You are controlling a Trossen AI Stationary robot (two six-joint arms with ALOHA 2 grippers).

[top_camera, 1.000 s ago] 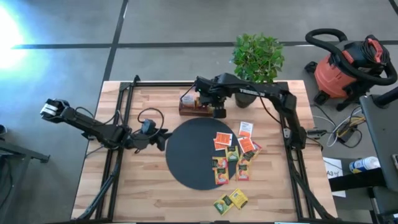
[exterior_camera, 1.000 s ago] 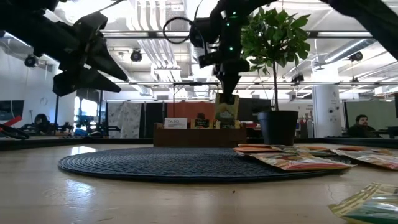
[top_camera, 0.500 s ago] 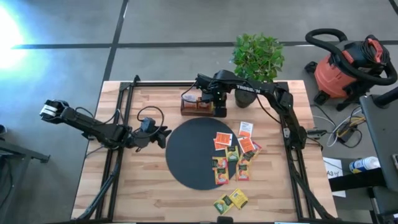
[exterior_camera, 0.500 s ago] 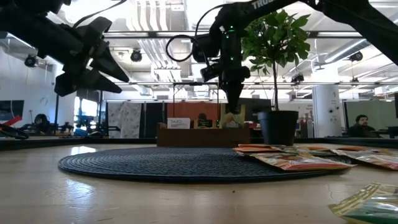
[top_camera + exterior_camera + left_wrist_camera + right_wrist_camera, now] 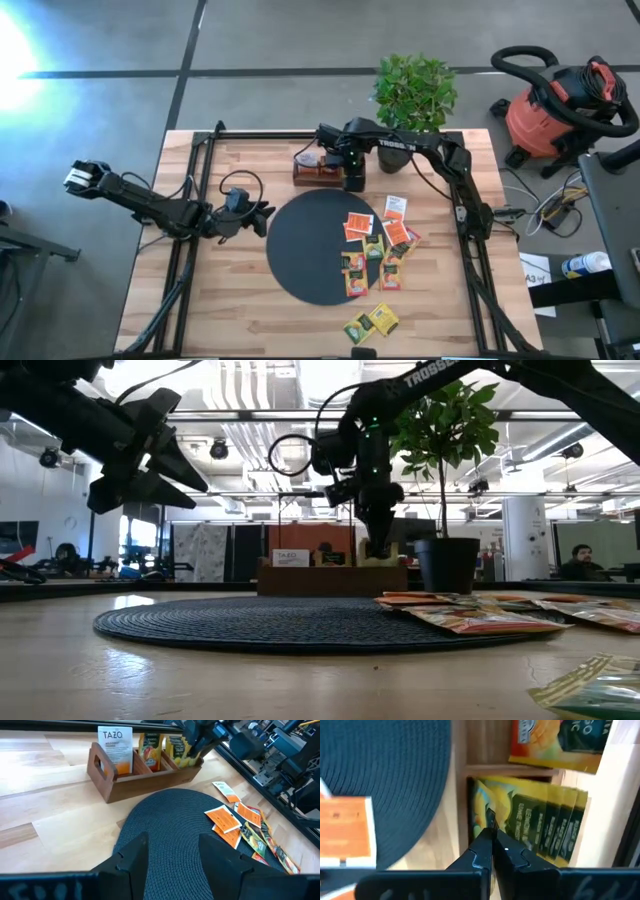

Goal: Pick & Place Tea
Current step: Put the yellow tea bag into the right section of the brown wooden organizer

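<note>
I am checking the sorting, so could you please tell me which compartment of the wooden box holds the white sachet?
The end compartment farthest from the right gripper: its sachet is white and orange, the others yellow-green.

An open-plan robotics lab or workshop is indicated: a butcher-block table (image 5: 250, 310) fitted with a black metal frame (image 5: 200, 200) is set on a grey concrete floor (image 5: 100, 40), with two dark robot arms mounted at its sides. Exposed ceiling ducts and strip lights (image 5: 250, 400) are seen in the low view, with people seated at desks far behind (image 5: 578, 560). A red shop vacuum (image 5: 560, 105) and loose cables (image 5: 550, 205) are noted beside the table, and a potted plant (image 5: 415, 90) at its far edge.
</note>
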